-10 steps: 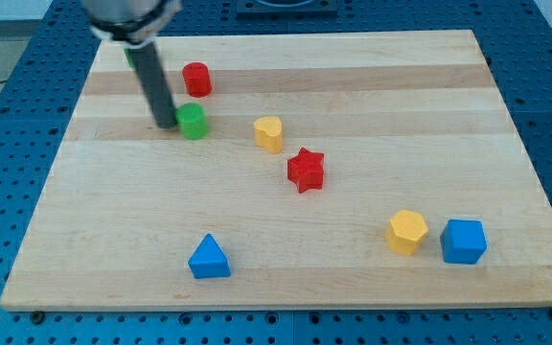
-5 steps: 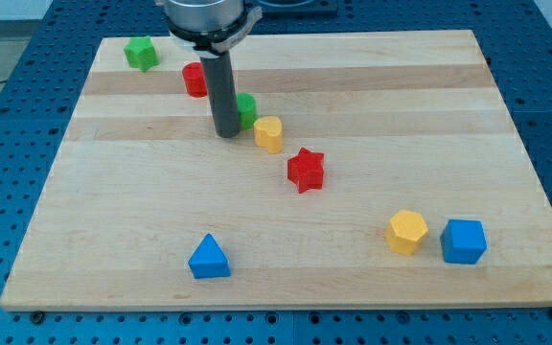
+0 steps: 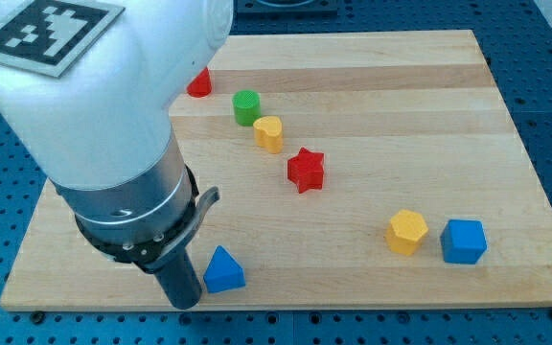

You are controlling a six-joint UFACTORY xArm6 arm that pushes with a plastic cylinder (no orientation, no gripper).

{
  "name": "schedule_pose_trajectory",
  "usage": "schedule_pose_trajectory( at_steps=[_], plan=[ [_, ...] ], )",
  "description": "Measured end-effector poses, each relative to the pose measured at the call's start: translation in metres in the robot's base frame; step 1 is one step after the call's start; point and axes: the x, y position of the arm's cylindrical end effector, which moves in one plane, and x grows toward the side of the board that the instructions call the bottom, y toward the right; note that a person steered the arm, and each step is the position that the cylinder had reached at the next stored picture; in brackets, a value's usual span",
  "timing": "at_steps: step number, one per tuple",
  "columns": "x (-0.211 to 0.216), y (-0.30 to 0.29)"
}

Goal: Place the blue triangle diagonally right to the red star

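Observation:
The blue triangle lies near the view's bottom edge of the wooden board, left of centre. The red star sits near the board's middle, up and to the right of the triangle. My tip is at the view's bottom, touching or almost touching the triangle's left side. The arm's large white and grey body covers the view's upper left.
A green cylinder and a yellow block lie up-left of the star. A red block is partly hidden behind the arm. A yellow hexagon and a blue cube sit at the lower right.
The rod pushed the green cylinder right toward the yellow block, then swept down to the bottom. The blue triangle has shifted slightly right and down. The arm now hides the upper-left green block.

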Motion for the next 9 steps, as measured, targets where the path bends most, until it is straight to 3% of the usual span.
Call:
schedule_pose_trajectory(
  at_steps=[2, 4, 6, 7, 8, 9],
  plan=[
    [-0.016, 0.114],
    [-0.001, 0.109],
    [-0.021, 0.023],
    [-0.05, 0.033],
    [-0.053, 0.105],
    [-0.025, 0.088]
  ],
)
